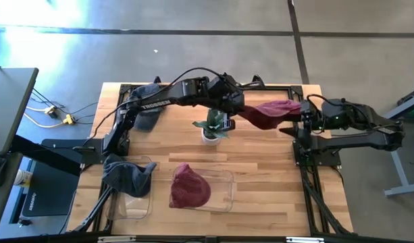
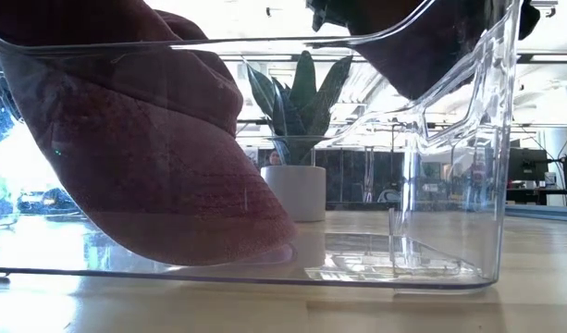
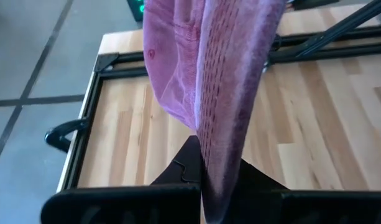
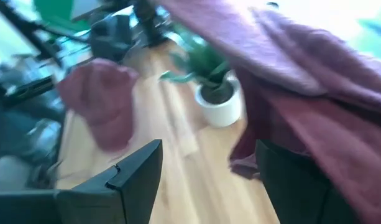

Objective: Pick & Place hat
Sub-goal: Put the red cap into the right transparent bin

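Note:
A maroon hat (image 1: 269,113) hangs in the air over the table's far right part, with my left gripper (image 1: 242,112) shut on it. In the left wrist view the hat (image 3: 209,74) shows as a hanging fold of cloth. My right gripper (image 4: 209,180) stands open just right of the hat's right end (image 1: 291,106), and the hat (image 4: 314,93) fills the space ahead of it. A second maroon hat (image 1: 189,187) lies crown up in a clear bin (image 1: 227,192) near the front edge. My left gripper pinches a thin edge of the hat's cloth (image 3: 210,163) between its two fingers. The hat is lifted clear of the table and stretches toward the table's right from the fingers. Whether my right gripper touches the hat, I cannot tell.
A potted plant (image 1: 210,128) stands mid-table, just below the left gripper. A dark grey hat (image 1: 124,174) lies over a second clear bin (image 1: 140,202) at the front left. Another dark hat (image 1: 147,102) lies at the far left. Bare wood lies right of the bins.

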`<control>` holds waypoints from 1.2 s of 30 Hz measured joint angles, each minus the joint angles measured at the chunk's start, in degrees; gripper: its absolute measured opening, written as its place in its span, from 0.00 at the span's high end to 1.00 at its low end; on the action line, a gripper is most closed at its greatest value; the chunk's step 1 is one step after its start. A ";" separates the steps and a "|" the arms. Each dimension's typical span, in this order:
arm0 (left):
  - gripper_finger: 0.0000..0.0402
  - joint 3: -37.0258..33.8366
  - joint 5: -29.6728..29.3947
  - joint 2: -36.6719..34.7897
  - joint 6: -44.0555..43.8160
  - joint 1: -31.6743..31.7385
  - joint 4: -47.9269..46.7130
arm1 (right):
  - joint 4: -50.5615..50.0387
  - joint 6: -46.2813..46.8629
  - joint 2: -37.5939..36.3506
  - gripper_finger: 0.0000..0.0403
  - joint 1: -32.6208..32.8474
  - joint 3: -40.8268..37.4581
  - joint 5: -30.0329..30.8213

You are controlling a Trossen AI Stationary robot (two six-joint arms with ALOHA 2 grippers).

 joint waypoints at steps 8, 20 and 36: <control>1.00 0.10 1.93 -0.15 -0.64 -0.31 -0.99 | 6.80 -2.58 -0.02 0.37 0.04 -0.03 6.70; 1.00 0.01 -7.32 -1.74 1.85 2.01 -1.87 | 8.50 0.92 -0.04 0.37 0.00 0.32 2.02; 1.00 -0.41 -11.57 -2.45 1.24 2.40 -11.69 | 9.22 -0.84 -1.92 0.95 -0.11 0.66 6.15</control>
